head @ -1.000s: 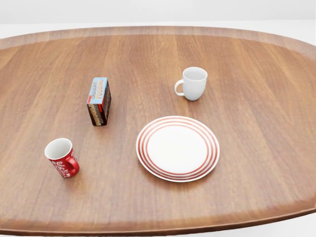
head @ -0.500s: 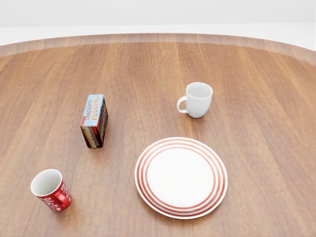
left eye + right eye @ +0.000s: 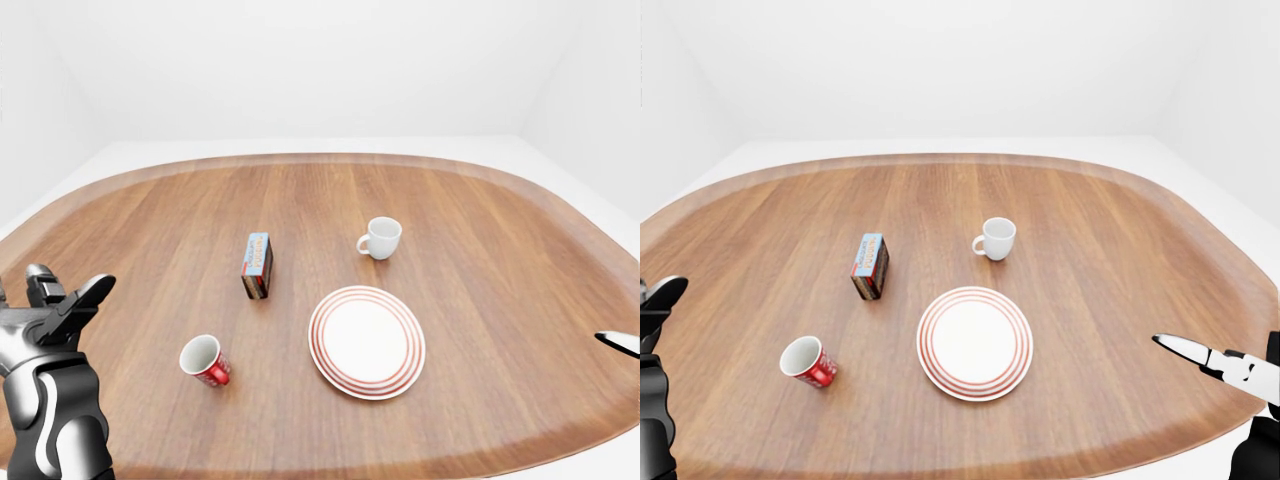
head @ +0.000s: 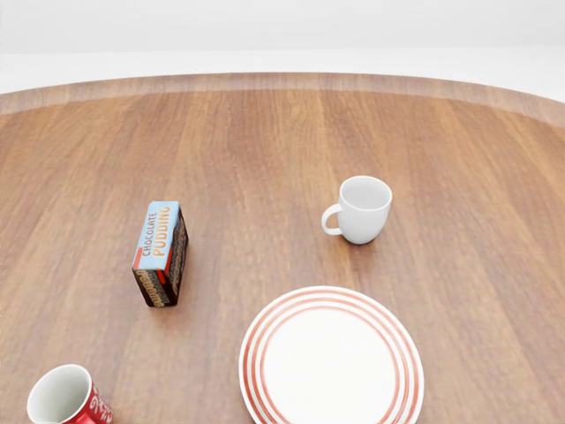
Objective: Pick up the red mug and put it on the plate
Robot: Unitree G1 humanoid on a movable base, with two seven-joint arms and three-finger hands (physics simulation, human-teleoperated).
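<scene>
Task barely started: red mug (image 3: 204,359) sits upright on the table (image 3: 480,210), near the table's near-left edge in the left-eye view, well apart from the plate (image 3: 367,341) to its right. Plate is bare, nothing on it. Nothing grasped yet; pick, carry and place all left to do.

Left hand (image 3: 57,303) is raised at lower left of the left-eye view, fingers spread open, holding nothing, well apart from the mug. Right hand (image 3: 1223,366) shows only at the right edge of the right-eye view: fingers look extended, nothing in them, near the table's right edge.

Other stuff: pudding box (image 3: 257,265) toward table centre-left, white mug (image 3: 382,237) above the plate.

Vs earlier head-view frames: whole picture has slid downward, so the camera moved (base/head shifting closer), objs themselves look unmoved relative to each other. Red mug now cut off at the head view's bottom-left corner, plate clipped at the bottom edge.
</scene>
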